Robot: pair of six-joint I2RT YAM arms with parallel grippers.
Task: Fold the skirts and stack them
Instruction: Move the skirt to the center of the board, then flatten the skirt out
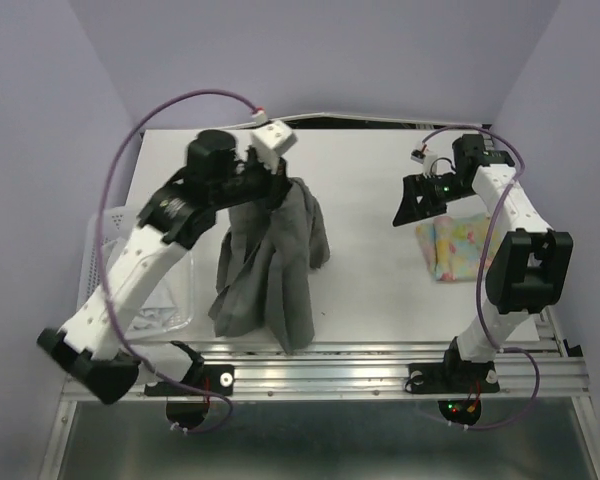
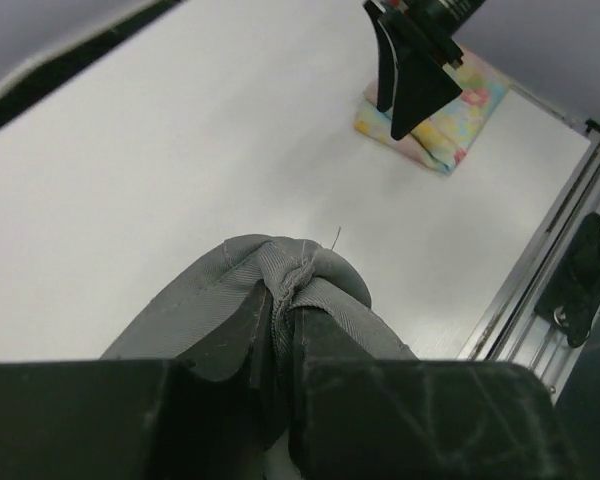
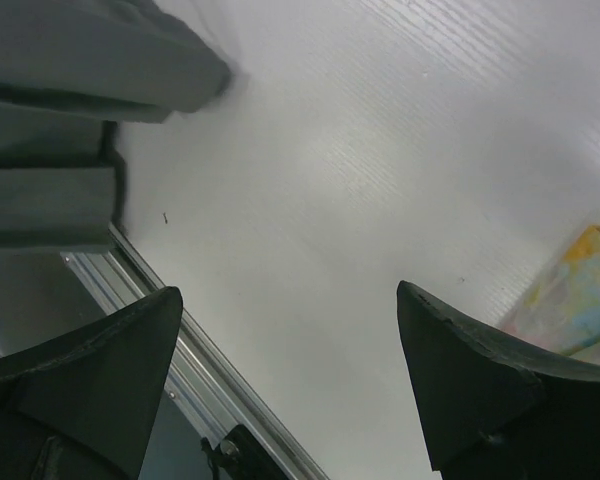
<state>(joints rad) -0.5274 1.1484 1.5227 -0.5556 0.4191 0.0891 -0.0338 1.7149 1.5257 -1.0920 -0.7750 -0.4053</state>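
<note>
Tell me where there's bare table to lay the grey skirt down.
Widest bare patch: the table between the hanging grey skirt and the folded floral skirt, running to the far edge. Crowded: the left side by the basket, and the right edge under the right arm.

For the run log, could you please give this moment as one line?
left gripper: shut on grey skirt, hanging | right gripper: open, empty | floral skirt: folded on table

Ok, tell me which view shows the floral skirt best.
Top external: the folded floral skirt lies almost whole on the table's right side, only its right edge hidden by the right arm. Left wrist shows it with the right hand covering part. Right wrist catches just a corner at the frame edge.
</note>
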